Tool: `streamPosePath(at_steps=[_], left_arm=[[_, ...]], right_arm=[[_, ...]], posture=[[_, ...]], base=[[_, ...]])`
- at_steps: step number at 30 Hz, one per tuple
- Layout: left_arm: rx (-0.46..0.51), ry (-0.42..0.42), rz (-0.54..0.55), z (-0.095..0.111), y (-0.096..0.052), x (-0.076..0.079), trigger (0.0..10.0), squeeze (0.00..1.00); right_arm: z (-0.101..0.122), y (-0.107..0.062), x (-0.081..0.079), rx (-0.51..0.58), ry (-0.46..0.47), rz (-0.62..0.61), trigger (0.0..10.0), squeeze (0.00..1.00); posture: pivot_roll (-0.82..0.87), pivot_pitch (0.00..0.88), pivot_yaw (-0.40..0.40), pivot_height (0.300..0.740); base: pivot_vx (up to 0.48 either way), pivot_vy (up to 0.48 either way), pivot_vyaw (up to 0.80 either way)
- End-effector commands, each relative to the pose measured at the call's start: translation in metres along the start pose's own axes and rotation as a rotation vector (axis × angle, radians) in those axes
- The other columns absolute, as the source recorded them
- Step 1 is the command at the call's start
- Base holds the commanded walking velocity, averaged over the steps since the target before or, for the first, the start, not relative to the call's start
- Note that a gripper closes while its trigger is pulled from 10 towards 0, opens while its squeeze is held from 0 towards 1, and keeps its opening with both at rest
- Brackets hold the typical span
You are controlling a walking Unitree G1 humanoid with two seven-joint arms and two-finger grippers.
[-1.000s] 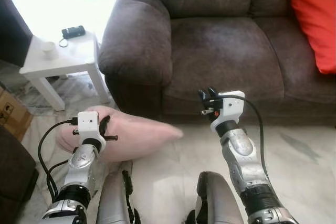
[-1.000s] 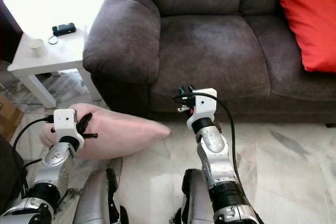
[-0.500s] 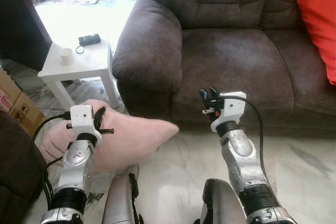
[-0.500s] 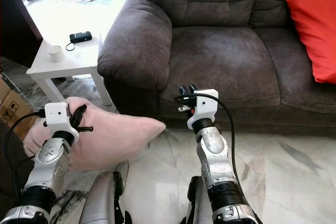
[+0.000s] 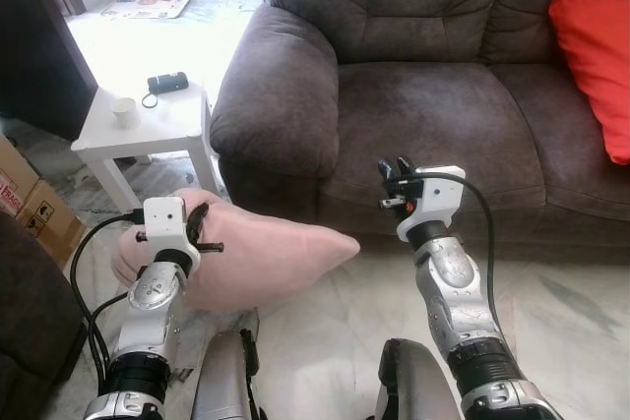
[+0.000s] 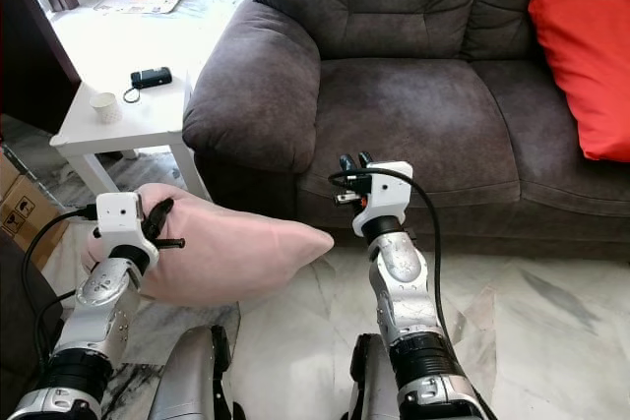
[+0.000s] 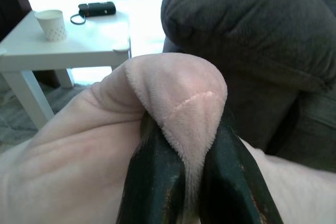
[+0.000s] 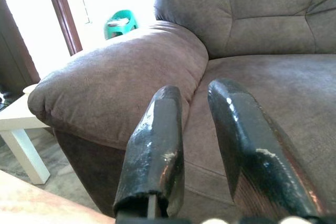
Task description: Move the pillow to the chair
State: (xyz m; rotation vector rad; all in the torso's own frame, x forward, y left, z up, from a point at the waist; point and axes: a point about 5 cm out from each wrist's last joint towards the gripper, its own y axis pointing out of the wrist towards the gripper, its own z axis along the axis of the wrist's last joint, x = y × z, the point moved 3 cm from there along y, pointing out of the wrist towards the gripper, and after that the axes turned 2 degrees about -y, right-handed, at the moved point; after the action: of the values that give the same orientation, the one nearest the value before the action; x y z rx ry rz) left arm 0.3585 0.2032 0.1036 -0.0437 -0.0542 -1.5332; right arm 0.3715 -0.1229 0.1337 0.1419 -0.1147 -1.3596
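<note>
Pillow [image 5: 258,261] before sofa [image 5: 413,105], right of table [image 5: 148,123].

The brown sofa's seat cushion [image 6: 413,115] lies bare ahead of my right fingers [image 8: 157,145]. The sofa's armrest [image 6: 246,95] blocks the way between the pink pillow [image 6: 231,248] and that seat. A red cushion [image 6: 586,66] takes the seat's right end. The white side table [image 6: 128,115] stands just beside the armrest, narrowing the floor [image 6: 532,322] on my left.

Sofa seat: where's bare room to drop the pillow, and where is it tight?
The seat is bare from the armrest across to the red cushion, which crowds its right end. The left gripper pinches the pillow low beside the armrest. The side table has a cup and a black case.
</note>
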Motion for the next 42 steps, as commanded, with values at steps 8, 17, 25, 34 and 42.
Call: streamPosePath(at_steps=[8,17,25,34,42], left_arm=[[0.105,0.002,0.01,0.0281,0.002,-0.0044,10.0,0.0],[0.102,0.003,0.011,0.0292,0.0009,-0.005,10.0,0.0],[0.096,0.005,0.009,0.0284,-0.0002,-0.0054,10.0,0.0],[0.094,0.005,0.005,0.0286,-0.0007,-0.0047,10.0,0.0],[0.093,0.005,-0.001,0.0288,-0.0005,-0.0035,10.0,0.0]], right_arm=[[0.0022,0.0043,-0.0026,0.008,0.014,-0.004,10.0,0.0],[0.002,0.0052,-0.0046,0.01,0.02,-0.002,10.0,0.0],[0.0021,0.0063,-0.0056,0.013,0.022,-0.001,10.0,0.0],[0.0017,0.0063,-0.0063,0.014,0.023,0.001,10.0,0.0],[0.0013,0.0071,-0.0075,0.014,0.024,0.005,10.0,0.0]], posture=[[0.07,0.037,0.016,0.557],[0.07,0.043,0.018,0.557],[0.08,0.045,0.021,0.605],[0.08,0.039,0.021,0.654],[0.08,0.034,0.021,0.7]], base=[[0.0,0.0,0.0],[0.0,0.0,0.0],[0.0,0.0,0.0],[0.0,0.0,0.0],[0.0,0.0,0.0]])
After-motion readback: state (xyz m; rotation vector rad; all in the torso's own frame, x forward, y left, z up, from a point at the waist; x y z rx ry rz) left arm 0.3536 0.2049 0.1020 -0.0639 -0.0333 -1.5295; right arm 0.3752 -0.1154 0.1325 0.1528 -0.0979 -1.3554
